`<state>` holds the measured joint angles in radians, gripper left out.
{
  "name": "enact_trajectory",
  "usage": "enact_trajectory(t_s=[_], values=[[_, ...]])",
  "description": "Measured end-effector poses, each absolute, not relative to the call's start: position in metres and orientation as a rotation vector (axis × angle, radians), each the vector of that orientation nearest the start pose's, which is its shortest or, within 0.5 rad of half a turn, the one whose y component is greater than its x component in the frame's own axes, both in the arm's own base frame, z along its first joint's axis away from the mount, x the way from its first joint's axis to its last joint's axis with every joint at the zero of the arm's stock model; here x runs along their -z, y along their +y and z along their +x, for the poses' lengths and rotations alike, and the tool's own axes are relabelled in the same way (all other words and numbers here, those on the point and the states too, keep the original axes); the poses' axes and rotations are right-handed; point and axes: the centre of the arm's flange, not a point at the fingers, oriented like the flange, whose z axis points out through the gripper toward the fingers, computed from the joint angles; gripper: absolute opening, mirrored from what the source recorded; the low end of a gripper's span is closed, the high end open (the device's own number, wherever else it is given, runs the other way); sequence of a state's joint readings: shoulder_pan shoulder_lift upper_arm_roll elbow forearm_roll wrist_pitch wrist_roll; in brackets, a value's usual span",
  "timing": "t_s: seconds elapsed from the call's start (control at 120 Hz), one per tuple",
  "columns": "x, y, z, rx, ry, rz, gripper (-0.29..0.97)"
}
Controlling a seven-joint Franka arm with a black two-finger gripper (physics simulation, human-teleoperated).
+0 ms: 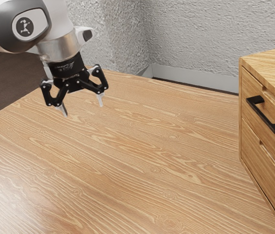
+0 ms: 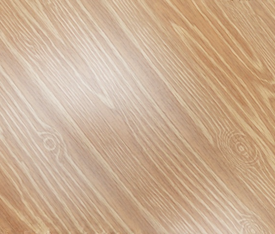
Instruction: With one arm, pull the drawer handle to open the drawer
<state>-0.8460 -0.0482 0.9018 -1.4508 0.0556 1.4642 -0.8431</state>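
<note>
- The black two-finger gripper [image 1: 82, 107] hangs in the air above the big light-brown wooden table [image 1: 142, 165], near the exterior view's upper left.
- Its two fingers are spread wide apart. Nothing is between them and they touch nothing.
- The fingertips point down at the table but do not reach it.
- The gripper sits at the end of the white and grey robot arm [image 1: 25, 24], which comes in from the exterior view's top left corner.
- The light-brown wooden drawer cabinet [image 1: 271, 61] stands at the exterior view's right edge.
- The top wooden drawer front [image 1: 261, 126] looks pushed in, flat with the rest of the cabinet front.
- The long black bar handle [image 1: 268, 115] is fixed on that top drawer front.
- The handle is well apart from the gripper, with a wide stretch of bare table between them.
- A rough grey wall [image 1: 200, 34] stands behind the table.
- The wrist view looks down on the streaky wood of the table [image 2: 137, 117], with a round knot [image 2: 239, 146] in the grain.
</note>
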Motion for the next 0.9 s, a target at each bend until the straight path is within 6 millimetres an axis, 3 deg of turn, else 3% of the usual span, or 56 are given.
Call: enact_trajectory(t_s=[0.175,0.283,0.383,0.408,0.483,0.533,0.6,0.775,0.9], values=[[-0.686,0.039,0.531,0.064,-1.59,-2.71,0.68],[-0.686,0.042,0.531,0.06,-1.711,-2.638,0.68],[-0.698,0.05,0.528,0.076,-1.836,-2.592,0.68],[-0.706,0.052,0.527,0.096,-1.867,-2.581,0.68],[-0.766,0.049,0.513,0.257,-1.957,-2.597,0.68],[-0.781,0.036,0.512,0.316,-1.972,-2.624,0.68],[-0.784,0.006,0.519,0.346,-1.951,-2.722,0.68],[-0.762,-0.047,0.556,0.347,-1.966,-2.985,0.68],[-0.763,-0.076,0.567,0.295,-2.011,-3.186,0.68]])
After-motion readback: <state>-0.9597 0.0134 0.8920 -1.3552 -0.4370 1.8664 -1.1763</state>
